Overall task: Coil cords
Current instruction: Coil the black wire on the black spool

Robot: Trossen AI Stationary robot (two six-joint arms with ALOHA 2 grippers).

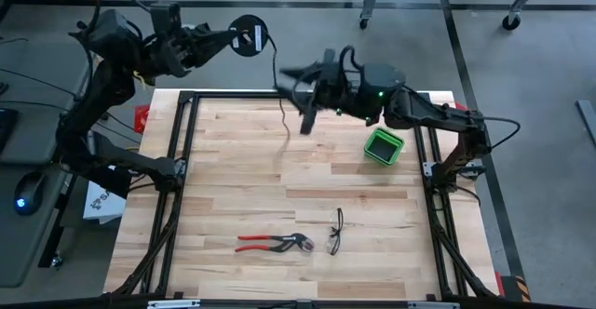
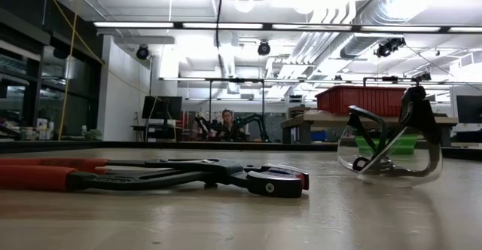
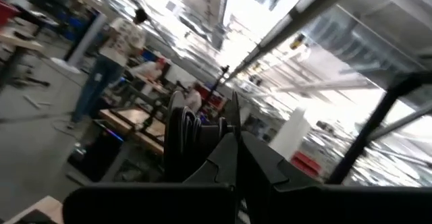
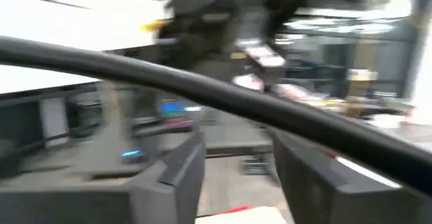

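The thin black cord is wound into a small coil (image 1: 251,37) beyond the table's far left edge, high above the floor. My left gripper (image 1: 237,37) is shut on it. The coil also shows in the left wrist view (image 3: 177,133), beside my left gripper (image 3: 233,153). A loose tail (image 1: 282,100) runs from the coil and hangs down over the far edge. My right gripper (image 1: 298,95) is open at the far middle, its fingers on either side of the tail. In the right wrist view the arm's own cable crosses in front of my right gripper (image 4: 236,163). My left gripper holds the flat black reel that the cord is wound on by its rim, pinched between the two fingers. The coil is lifted clear of the table and stands on edge. The tail hangs slack from it.
Red-handled pliers (image 1: 275,244) and black-framed safety glasses (image 1: 335,230) lie near the table's front middle; both fill the low view, pliers (image 2: 151,176) and glasses (image 2: 388,156). A green bin (image 1: 384,145) stands at the right, under the right arm. People stand in the room beyond.
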